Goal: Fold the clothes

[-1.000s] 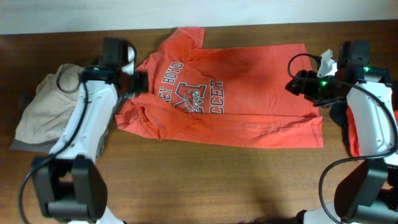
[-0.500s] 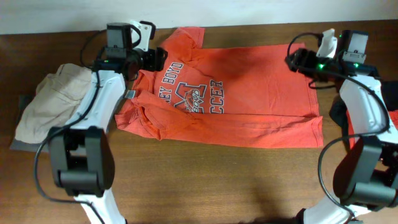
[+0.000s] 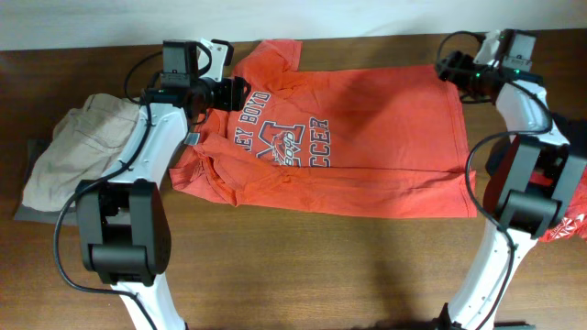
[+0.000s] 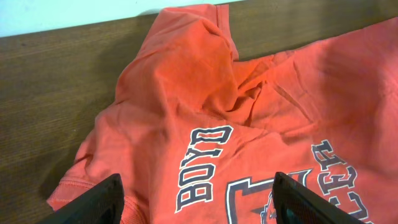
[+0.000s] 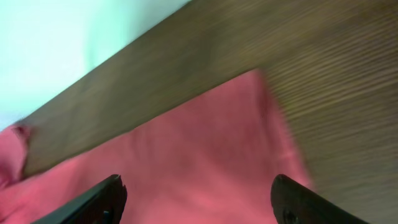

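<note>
While hovering above shirt [image 3: 367, 137] spread along far edge of bench [image 3: 275, 266], jaws wide apart, holding nothing: lower left gripper [image 4: 199, 205] onto bunched far-left shoulder, right gripper [image 5: 199, 205] onto far-right hem corner; pinch both layers, lift evenly.

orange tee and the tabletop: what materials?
Orange T-shirt: looks like a soft, matte cotton-type knit; it wrinkles and lies limp, with flat printed lettering. Table: dark brown wood grain, low sheen; solid wood or laminate, cannot tell.

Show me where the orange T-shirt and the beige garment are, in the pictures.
orange T-shirt [image 3: 385, 119]: overhead view, plain body fabric right of the print.
beige garment [image 3: 69, 151]: overhead view, middle of the crumpled pile.
</note>
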Tool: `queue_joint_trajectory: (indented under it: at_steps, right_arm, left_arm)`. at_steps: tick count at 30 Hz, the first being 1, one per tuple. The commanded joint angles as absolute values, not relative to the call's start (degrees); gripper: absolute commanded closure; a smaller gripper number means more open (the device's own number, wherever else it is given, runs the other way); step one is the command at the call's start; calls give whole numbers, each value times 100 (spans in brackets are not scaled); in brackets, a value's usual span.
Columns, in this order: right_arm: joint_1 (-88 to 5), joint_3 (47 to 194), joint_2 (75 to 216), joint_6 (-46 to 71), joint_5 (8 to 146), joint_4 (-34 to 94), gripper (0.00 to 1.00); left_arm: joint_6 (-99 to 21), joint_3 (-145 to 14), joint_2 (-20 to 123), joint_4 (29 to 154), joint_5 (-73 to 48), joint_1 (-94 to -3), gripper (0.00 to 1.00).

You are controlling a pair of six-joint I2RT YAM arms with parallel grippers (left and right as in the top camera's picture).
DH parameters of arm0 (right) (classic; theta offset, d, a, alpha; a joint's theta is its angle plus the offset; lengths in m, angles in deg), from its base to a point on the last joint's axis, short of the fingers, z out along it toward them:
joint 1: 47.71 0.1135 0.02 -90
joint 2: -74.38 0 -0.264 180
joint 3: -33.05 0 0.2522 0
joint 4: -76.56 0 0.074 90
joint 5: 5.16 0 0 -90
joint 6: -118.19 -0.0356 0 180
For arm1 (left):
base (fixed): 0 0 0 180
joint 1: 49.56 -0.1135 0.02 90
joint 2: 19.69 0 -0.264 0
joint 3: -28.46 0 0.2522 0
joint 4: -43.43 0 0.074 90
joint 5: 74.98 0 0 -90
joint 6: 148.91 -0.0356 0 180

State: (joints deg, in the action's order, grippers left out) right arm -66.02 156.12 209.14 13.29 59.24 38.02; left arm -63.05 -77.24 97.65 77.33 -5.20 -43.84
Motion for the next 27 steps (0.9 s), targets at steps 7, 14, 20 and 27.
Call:
queue_joint_trajectory:
  at_steps: [7,14,20,27]
  right_arm:
    - [-6949,16550,21677,1469,5871,3634,21]
    - [-6801,16570,21784,1858,5826,3247,23]
    - [-6803,17162,21139,2243,5830,1435,33]
    - [-6683,17684,19601,2757,5898,-523,35]
  left_arm:
    - [-6418,-7720,9741,7735,-619,-4367,24]
    - [-6429,-7728,9734,7834,-597,-4367,26]
    - [-6510,-8179,9260,8603,-221,-4448,52]
    - [-6523,-8791,7900,10465,1145,-4284,49]
